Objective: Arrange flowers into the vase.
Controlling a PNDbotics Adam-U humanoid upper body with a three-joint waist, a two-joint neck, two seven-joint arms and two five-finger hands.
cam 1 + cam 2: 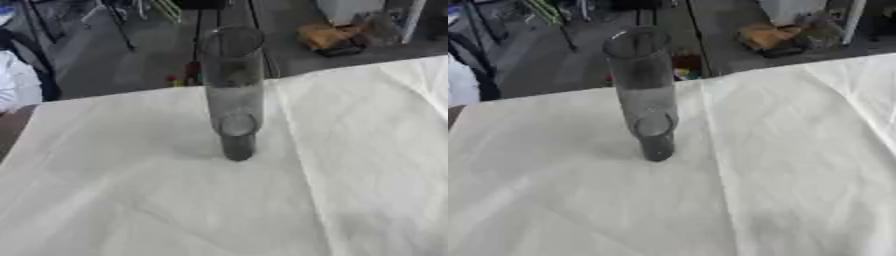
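A broad worktop (114,200) draped in a pale, creased cloth (350,150) fills nearly the whole view, its far edge running slightly askew from lower left to upper right. Beyond that edge lies a dark grey floor (131,55), with thin dark stand legs (114,25) crossing it at the top. Right in the middle of the cloth stands the vase (233,90), a tall, clear, smoky-grey glass cylinder, upright, its open rim rising past the worktop's far edge in the picture and its darker base planted on the cloth. Nothing shows inside it but the glass itself. At the upper right, on the floor, sits a yellowish-brown bundle (325,36) beside something pale and upright. Just behind the vase, low on the floor, a few small red and yellow-green bits (682,67) peek out. Neither the left hand nor the right hand appears in either view.
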